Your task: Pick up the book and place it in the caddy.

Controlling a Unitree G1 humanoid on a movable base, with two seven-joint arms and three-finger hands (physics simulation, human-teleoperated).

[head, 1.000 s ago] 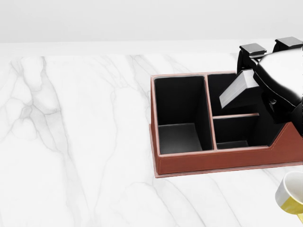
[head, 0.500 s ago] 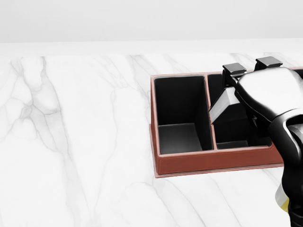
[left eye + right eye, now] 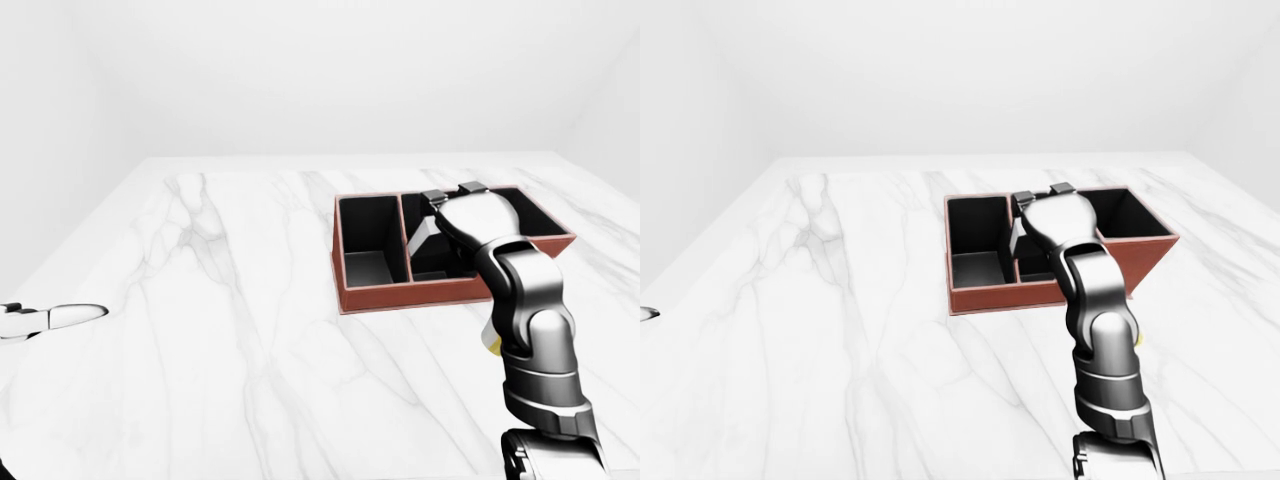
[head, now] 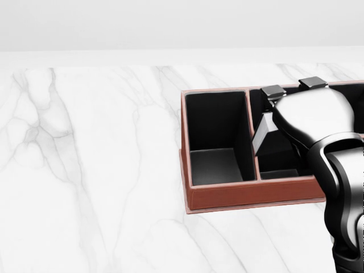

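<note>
White marble tabletop (image 4: pixel 85 170) bearing a brown caddy (image 4: pixel 244 196). Right hand (image 4: pixel 307 116), fingers closed round the book (image 4: pixel 263 132), holds it tilted over the caddy's divided compartments, long axis sloping down toward the view's left. Left hand (image 3: pixel 50 318) rests well apart; its fingers cannot be judged.

So the caddy (image 4: pixel 239 196) sits on the tabletop (image 4: pixel 91 170), toward the right of the head view. Its leftmost compartment has nothing in it. The right hand (image 4: pixel 310 114) hangs over the compartments just right of that one's divider, and the book (image 4: pixel 263 133) sits tilted under it, still above the caddy, its low end over the divider's rim. In the left-eye view, the left hand (image 3: pixel 50 319) is way off at the left edge, well apart from everything.
</note>
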